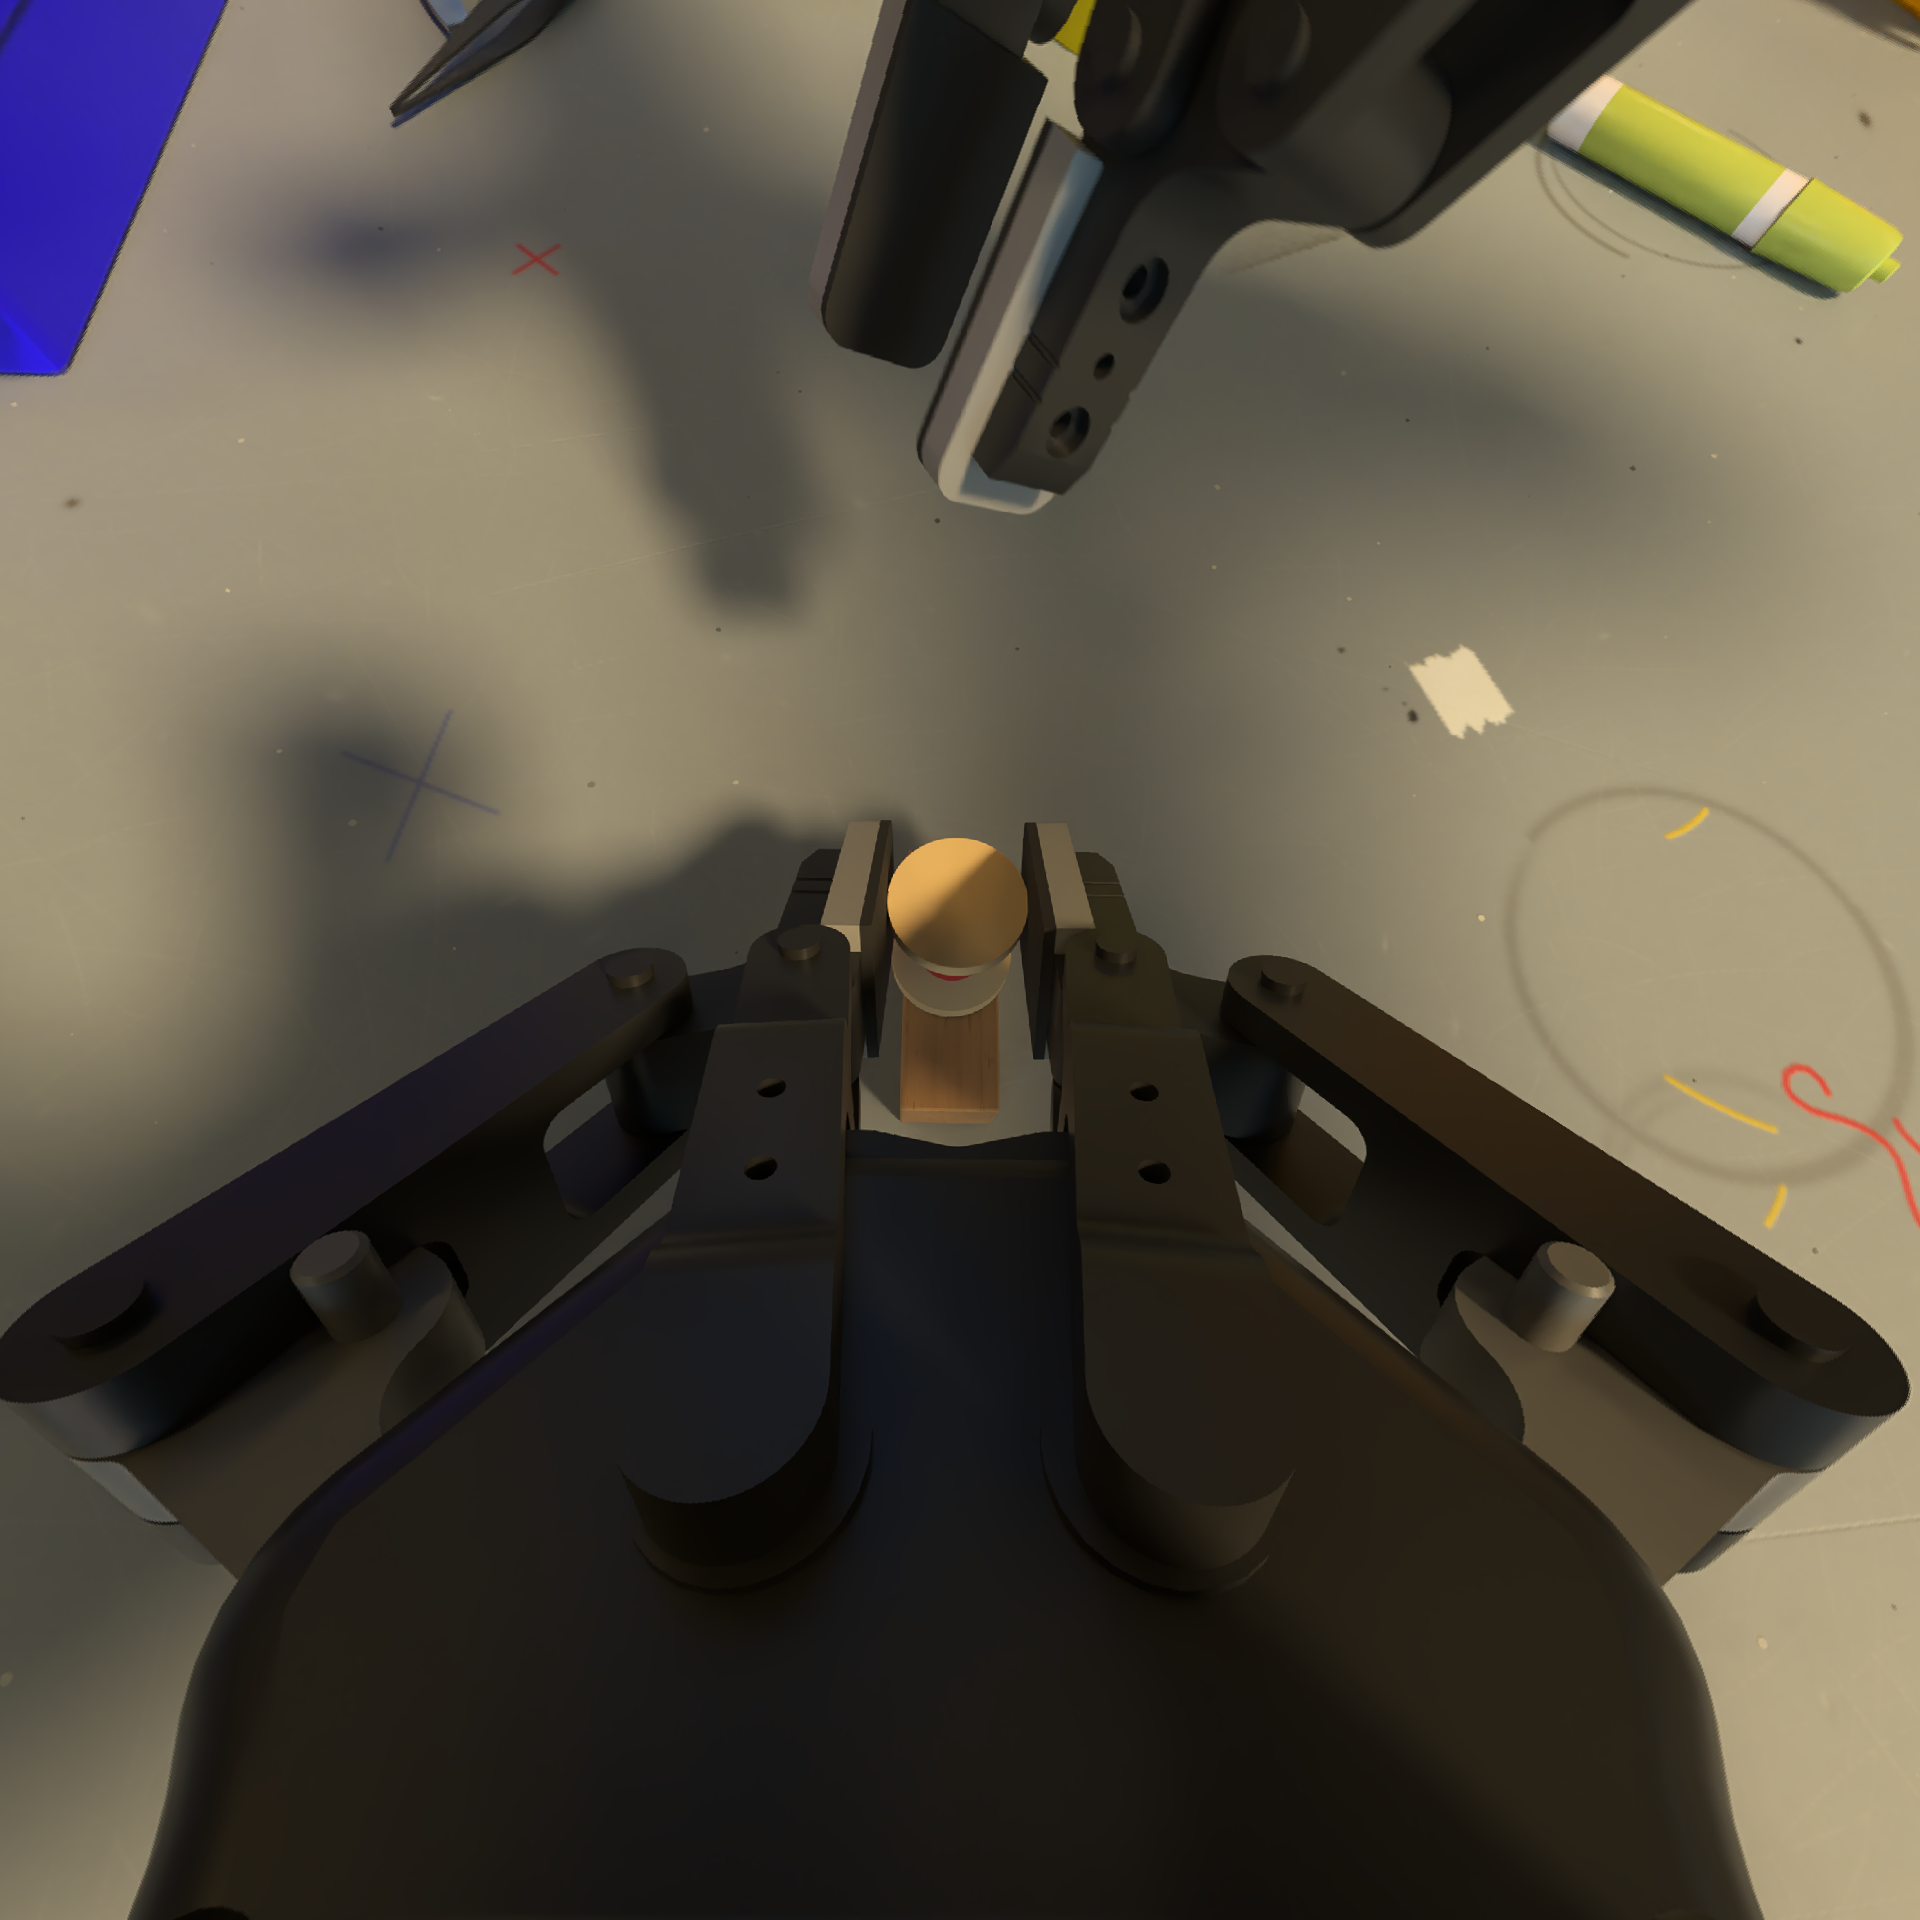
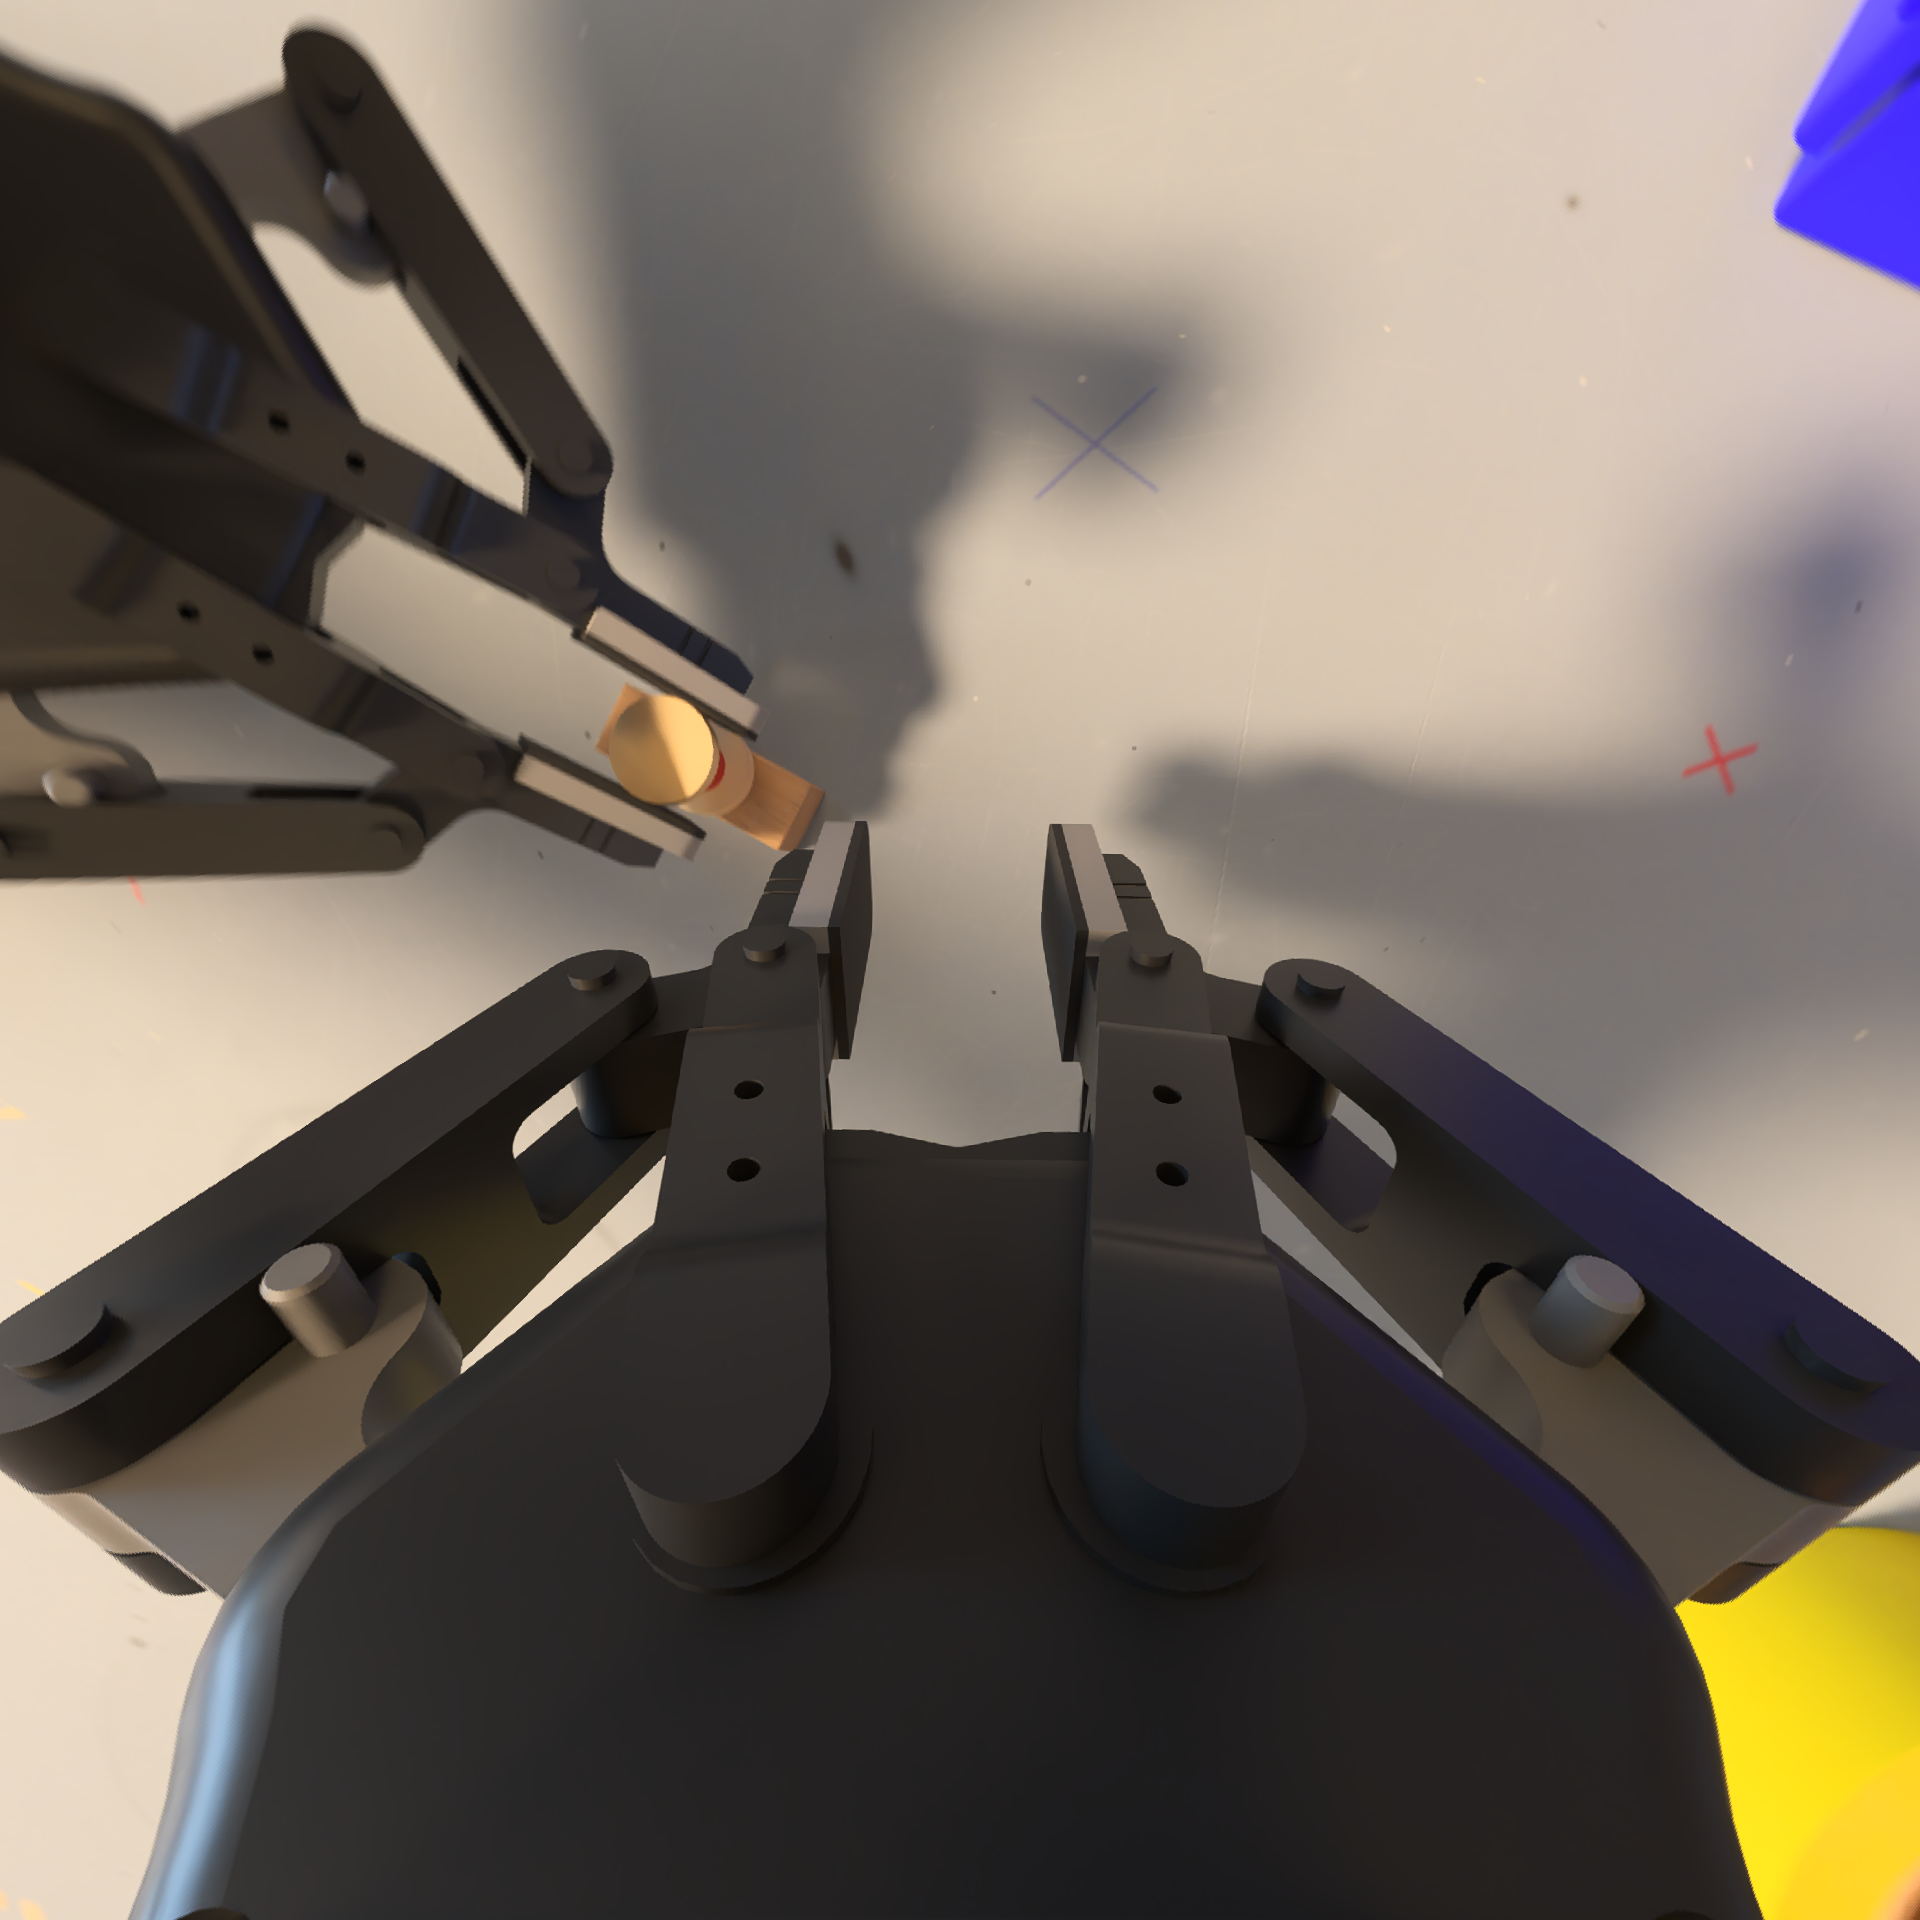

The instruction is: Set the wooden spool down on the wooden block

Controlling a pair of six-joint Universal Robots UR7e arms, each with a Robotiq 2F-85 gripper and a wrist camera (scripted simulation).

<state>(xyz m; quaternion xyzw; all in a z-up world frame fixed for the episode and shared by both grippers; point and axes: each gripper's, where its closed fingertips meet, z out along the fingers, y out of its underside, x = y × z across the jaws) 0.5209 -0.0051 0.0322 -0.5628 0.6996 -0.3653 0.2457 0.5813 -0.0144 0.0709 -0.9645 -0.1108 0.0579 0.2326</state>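
My left gripper (image 1: pixel 956 862) is shut on the wooden spool (image 1: pixel 956 902), its pads against the round top flange. The spool has a pale body with a red band and stands upright over the wooden block (image 1: pixel 951 1081), which lies on the table between my fingers. In the right wrist view the left gripper (image 2: pixel 707 774) holds the spool (image 2: pixel 665 748) with its lower end at the block (image 2: pixel 779 805). I cannot tell whether spool and block touch. My right gripper (image 2: pixel 956 862) is open and empty, just right of the block. It also shows in the left wrist view (image 1: pixel 940 416).
A blue object (image 1: pixel 83 156) lies away from my grippers and shows in the right wrist view (image 2: pixel 1860 156). A lime-green marker (image 1: pixel 1725 187) lies far right. A tape scrap (image 1: pixel 1460 691) sticks to the table. A yellow object (image 2: pixel 1818 1714) sits beside my right gripper.
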